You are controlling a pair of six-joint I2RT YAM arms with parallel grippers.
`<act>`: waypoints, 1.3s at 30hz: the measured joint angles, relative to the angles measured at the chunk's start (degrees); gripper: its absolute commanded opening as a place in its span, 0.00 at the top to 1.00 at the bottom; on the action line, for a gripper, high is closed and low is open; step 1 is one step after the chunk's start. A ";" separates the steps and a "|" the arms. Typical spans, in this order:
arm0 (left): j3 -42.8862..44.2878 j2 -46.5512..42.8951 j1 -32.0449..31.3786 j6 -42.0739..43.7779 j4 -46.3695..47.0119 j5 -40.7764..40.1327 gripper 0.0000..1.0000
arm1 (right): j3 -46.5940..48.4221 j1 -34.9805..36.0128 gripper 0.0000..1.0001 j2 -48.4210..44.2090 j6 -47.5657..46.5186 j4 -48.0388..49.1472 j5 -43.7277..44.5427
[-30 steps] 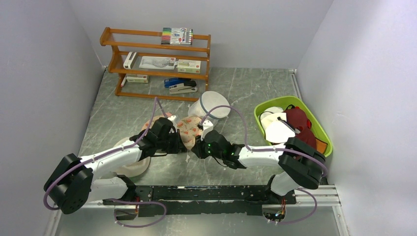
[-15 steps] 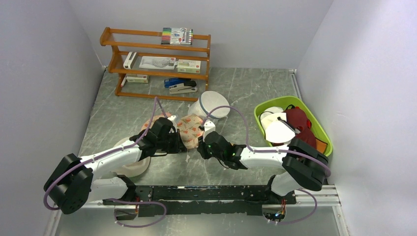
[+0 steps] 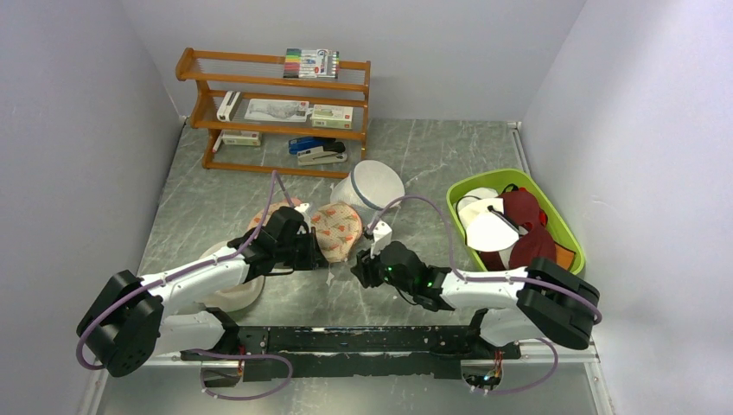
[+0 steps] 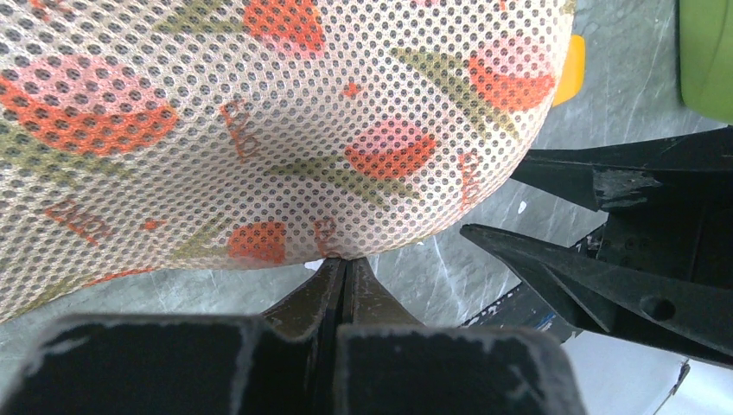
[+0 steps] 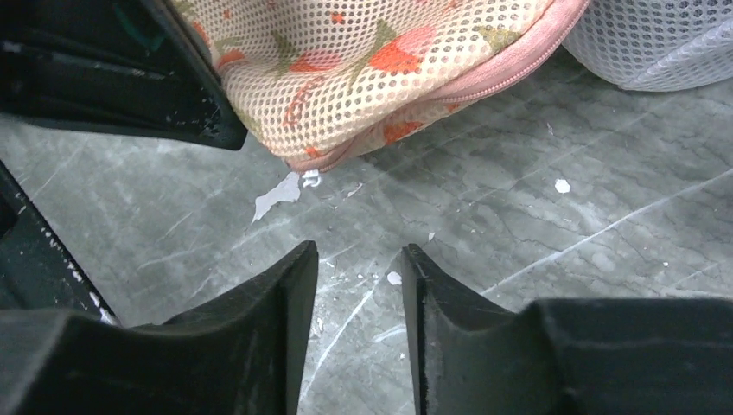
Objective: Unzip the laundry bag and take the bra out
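Grey marbled surface (image 5: pixel 519 225) under right gripper (image 5: pixel 359 259), fingers slightly parted, holding nothing, just short of pink zip edge of laundry bag (image 5: pixel 372 52). Left gripper (image 4: pixel 346 264) pinched tight on bag's near rim. Bag lies mid-surface. White mesh cylinder (image 3: pixel 372 183) just behind. Wooden shelf (image 3: pixel 259 58) at back wall.

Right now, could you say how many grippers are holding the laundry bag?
1: the left gripper, shut on the edge of the laundry bag. The right gripper is open, short of it.
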 measured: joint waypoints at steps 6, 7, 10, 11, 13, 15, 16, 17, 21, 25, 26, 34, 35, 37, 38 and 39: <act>0.02 0.00 0.00 0.04 -0.02 0.00 0.93 | -2.12 -0.02 0.52 -0.92 -3.74 5.55 -2.38; 0.02 0.00 0.00 0.07 -0.04 0.00 0.93 | -2.10 0.04 0.52 -0.63 -4.37 6.62 -2.71; 0.11 0.00 0.00 0.17 -0.20 0.00 0.93 | -1.20 0.63 0.52 1.62 -5.35 8.07 -2.27; 0.13 0.00 0.00 0.20 -0.17 -0.02 0.93 | -0.55 0.92 0.52 2.75 -5.46 8.13 -1.84; 0.17 0.00 0.00 0.20 -0.22 -0.02 0.93 | 0.83 1.57 0.53 4.87 -5.57 8.15 -0.55; 0.22 0.00 0.00 0.22 -0.26 -0.02 0.93 | 2.10 2.36 0.55 6.58 -5.79 8.13 1.14; 0.22 0.00 0.00 0.22 -0.28 -0.02 0.93 | 2.95 3.08 0.58 7.50 -5.95 7.87 2.69; 0.24 0.00 0.00 0.22 -0.33 0.00 0.93 | 3.63 3.72 0.62 8.15 -6.14 7.65 3.76; 0.24 0.00 0.00 0.20 -0.35 -0.02 0.93 | 5.75 5.99 0.71 10.23 -6.80 7.28 8.24; 0.24 -0.15 0.00 0.20 -0.52 -0.02 0.93 | 6.16 6.54 0.75 11.54 -6.54 6.97 11.15; 0.24 -0.17 0.00 0.20 -0.52 -0.02 0.93 | 6.16 6.60 0.78 11.76 -6.38 6.97 11.67; 0.24 -0.66 0.00 0.20 -0.55 -0.09 0.93 | 6.16 6.82 1.00 12.02 -5.46 6.99 13.97; 0.24 -0.74 0.00 0.20 -0.57 -0.11 0.93 | 6.16 6.84 1.00 12.02 -5.27 6.99 14.14; 0.24 -0.87 0.00 0.20 -0.61 -0.13 0.83 | 6.16 6.84 1.00 11.96 -5.14 7.02 14.23; 0.24 -0.98 0.00 0.22 -0.70 -0.13 0.77 | 6.14 6.84 1.00 11.87 -5.07 6.99 14.21; 0.24 -1.18 0.00 0.33 -0.85 -0.13 0.69 | 6.14 6.84 1.00 11.65 -5.05 6.97 14.16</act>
